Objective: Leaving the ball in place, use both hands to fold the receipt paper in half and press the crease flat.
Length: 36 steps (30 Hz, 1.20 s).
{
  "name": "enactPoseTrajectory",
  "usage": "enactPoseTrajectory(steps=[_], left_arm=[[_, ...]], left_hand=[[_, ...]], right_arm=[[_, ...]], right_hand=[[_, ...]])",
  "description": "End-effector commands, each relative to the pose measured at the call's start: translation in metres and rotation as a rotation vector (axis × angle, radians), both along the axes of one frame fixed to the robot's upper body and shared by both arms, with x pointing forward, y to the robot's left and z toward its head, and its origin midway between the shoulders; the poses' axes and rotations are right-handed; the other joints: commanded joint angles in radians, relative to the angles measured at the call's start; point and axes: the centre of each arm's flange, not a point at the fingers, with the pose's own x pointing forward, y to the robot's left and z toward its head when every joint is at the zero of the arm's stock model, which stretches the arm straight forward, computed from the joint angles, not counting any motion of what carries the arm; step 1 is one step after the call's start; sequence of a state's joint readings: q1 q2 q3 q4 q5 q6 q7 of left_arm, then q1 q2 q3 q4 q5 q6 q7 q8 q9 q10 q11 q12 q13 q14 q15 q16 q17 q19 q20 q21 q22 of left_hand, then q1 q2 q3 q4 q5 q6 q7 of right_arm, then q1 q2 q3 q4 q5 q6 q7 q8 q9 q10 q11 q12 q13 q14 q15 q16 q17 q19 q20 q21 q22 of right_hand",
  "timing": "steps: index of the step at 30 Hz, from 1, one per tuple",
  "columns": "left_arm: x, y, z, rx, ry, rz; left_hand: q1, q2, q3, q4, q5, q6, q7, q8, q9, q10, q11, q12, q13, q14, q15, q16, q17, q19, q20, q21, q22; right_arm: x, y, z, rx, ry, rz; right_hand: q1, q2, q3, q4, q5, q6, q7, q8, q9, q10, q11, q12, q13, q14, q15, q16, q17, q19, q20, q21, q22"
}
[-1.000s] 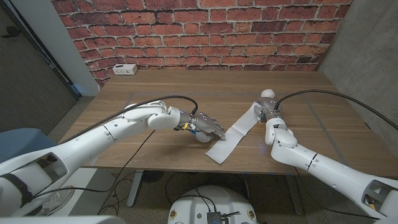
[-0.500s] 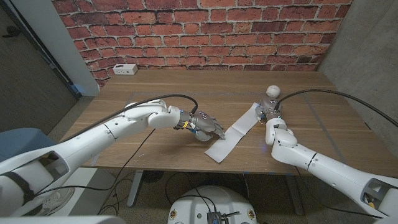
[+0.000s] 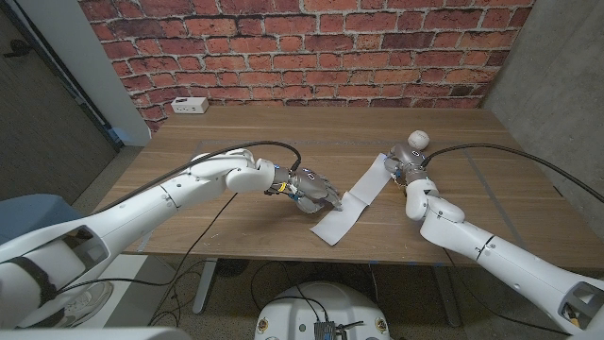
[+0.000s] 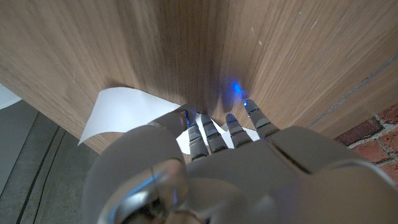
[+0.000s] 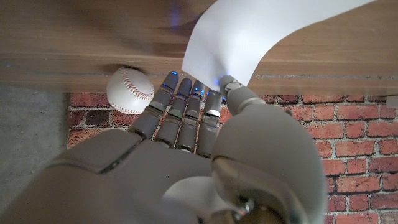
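The white receipt paper (image 3: 351, 203) lies as a long strip slanting across the table's middle. My left hand (image 3: 316, 195) sits at the strip's left edge near its front end, fingers (image 4: 211, 134) stretched out over the paper (image 4: 121, 111) and holding nothing. My right hand (image 3: 404, 166) is at the strip's far end. There its thumb (image 5: 235, 89) and fingers (image 5: 186, 102) meet on the paper's (image 5: 261, 34) raised end. The white baseball (image 3: 418, 140) rests just beyond the right hand and shows again as the ball (image 5: 129, 90) beside its fingertips.
A white box (image 3: 190, 105) stands at the table's (image 3: 236, 132) far left corner, in front of the brick wall. A black cable (image 3: 247, 149) runs along my left arm. The paper's front end lies near the table's front edge.
My right hand has shifted slightly left and away from the ball, which now shows whole. The paper's far end has followed a little. My left hand has hardly moved.
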State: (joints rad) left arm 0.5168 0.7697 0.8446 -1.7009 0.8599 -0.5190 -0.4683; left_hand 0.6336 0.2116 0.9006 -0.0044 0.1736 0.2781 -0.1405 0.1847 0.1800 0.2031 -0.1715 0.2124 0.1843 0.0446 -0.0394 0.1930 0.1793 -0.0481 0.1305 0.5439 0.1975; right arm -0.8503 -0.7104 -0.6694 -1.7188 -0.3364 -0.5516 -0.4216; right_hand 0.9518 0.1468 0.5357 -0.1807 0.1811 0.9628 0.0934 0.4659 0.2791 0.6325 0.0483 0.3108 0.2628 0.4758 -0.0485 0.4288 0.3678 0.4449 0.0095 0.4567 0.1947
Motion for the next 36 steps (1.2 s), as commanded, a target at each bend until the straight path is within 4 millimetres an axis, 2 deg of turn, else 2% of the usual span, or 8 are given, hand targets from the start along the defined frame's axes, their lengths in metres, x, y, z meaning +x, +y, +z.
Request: enactPoseTrajectory(steps=[1,7,15,17,20,30,35,36], left_arm=[[0.004,0.001,0.003,0.005,0.005,0.001],[0.007,0.0,0.005,0.006,0.007,-0.004],[0.014,-0.001,0.008,0.027,-0.011,0.012],[0.016,-0.001,0.009,0.033,-0.01,0.02],[0.019,-0.002,0.009,0.044,-0.017,0.027],[0.026,-0.004,0.011,0.062,-0.016,0.041],[0.028,-0.004,0.011,0.067,-0.011,0.042],[0.029,-0.005,0.011,0.067,-0.011,0.042]], left_hand=[[0.011,0.004,-0.006,0.0,-0.003,-0.001,0.001,0.0,0.004,0.001,0.0,-0.004,0.004,-0.002,-0.02,0.005,0.002,0.003,0.002,0.004,0.006],[0.016,0.004,-0.01,0.0,-0.003,0.013,0.007,0.006,0.004,0.019,0.005,0.002,0.003,0.001,-0.021,0.006,0.002,0.005,0.002,0.007,0.006],[0.036,0.003,-0.013,-0.015,0.001,0.047,0.02,0.013,0.002,0.047,0.01,0.009,0.002,0.02,-0.029,0.011,-0.001,0.017,0.008,0.016,0.005],[0.039,0.004,-0.012,-0.017,0.001,0.047,0.019,0.013,0.002,0.045,0.007,0.007,0.001,0.021,-0.029,0.01,-0.001,0.017,0.008,0.016,0.005],[0.046,0.005,-0.011,-0.021,0.002,0.041,0.017,0.008,0.001,0.031,0.001,0.001,0.001,0.02,-0.029,0.009,-0.001,0.015,0.01,0.017,0.004],[0.067,0.007,-0.011,-0.025,0.002,0.015,0.009,-0.004,0.0,0.004,-0.003,-0.012,0.001,0.035,-0.029,0.014,0.001,0.022,0.011,0.026,0.005],[0.074,0.008,-0.012,-0.023,0.001,0.002,0.003,-0.007,0.0,-0.008,-0.012,-0.016,0.001,0.039,-0.03,0.015,0.003,0.022,0.012,0.028,0.006],[0.075,0.008,-0.013,-0.023,0.001,-0.001,0.001,-0.008,0.0,-0.008,-0.012,-0.016,0.001,0.039,-0.031,0.015,0.003,0.021,0.011,0.029,0.007]], right_arm=[[-0.027,-0.003,0.022,0.112,-0.067,0.137],[-0.044,-0.004,0.034,0.077,-0.071,0.148],[-0.065,0.0,0.043,0.015,-0.039,0.164],[-0.07,0.002,0.045,0.001,-0.033,0.168],[-0.077,0.007,0.048,-0.032,-0.021,0.171],[-0.094,0.022,0.05,-0.104,0.078,0.212],[-0.097,0.023,0.049,-0.081,0.164,0.283],[-0.098,0.023,0.047,-0.081,0.191,0.3]], right_hand=[[0.022,-0.011,0.016,0.0,0.004,0.015,0.018,0.022,0.013,0.013,0.014,0.008,0.004,0.023,-0.037,-0.011,-0.012,0.002,0.013,0.008,0.0],[0.032,-0.022,0.027,0.0,0.007,0.023,0.025,0.036,0.02,0.029,0.021,0.011,0.003,0.041,-0.032,-0.022,-0.025,0.0,0.018,0.009,-0.001],[0.032,-0.027,0.036,0.009,0.01,0.02,0.028,0.049,0.029,0.04,0.023,0.012,0.002,0.053,-0.029,-0.034,-0.035,-0.003,0.022,0.01,-0.003],[0.032,-0.028,0.035,0.01,0.009,0.019,0.027,0.051,0.029,0.042,0.013,0.012,0.002,0.055,-0.028,-0.034,-0.034,0.0,0.024,0.012,-0.003],[0.035,-0.026,0.034,0.012,0.009,0.016,0.027,0.054,0.03,0.049,0.024,0.014,0.003,0.068,-0.027,-0.029,-0.03,0.003,0.024,0.015,-0.003],[0.037,-0.023,0.028,0.017,0.01,0.012,0.028,0.061,0.029,0.068,0.023,0.021,0.007,0.086,-0.027,-0.016,-0.014,0.016,0.027,0.023,-0.004],[0.042,-0.019,0.026,0.017,0.012,0.004,0.033,0.068,0.031,0.095,0.015,0.033,0.013,0.123,-0.022,0.002,-0.001,0.04,0.031,0.037,-0.003],[0.042,-0.017,0.025,0.018,0.012,0.004,0.033,0.069,0.03,0.098,0.021,0.035,0.013,0.128,-0.021,0.006,0.002,0.043,0.032,0.039,-0.003]])
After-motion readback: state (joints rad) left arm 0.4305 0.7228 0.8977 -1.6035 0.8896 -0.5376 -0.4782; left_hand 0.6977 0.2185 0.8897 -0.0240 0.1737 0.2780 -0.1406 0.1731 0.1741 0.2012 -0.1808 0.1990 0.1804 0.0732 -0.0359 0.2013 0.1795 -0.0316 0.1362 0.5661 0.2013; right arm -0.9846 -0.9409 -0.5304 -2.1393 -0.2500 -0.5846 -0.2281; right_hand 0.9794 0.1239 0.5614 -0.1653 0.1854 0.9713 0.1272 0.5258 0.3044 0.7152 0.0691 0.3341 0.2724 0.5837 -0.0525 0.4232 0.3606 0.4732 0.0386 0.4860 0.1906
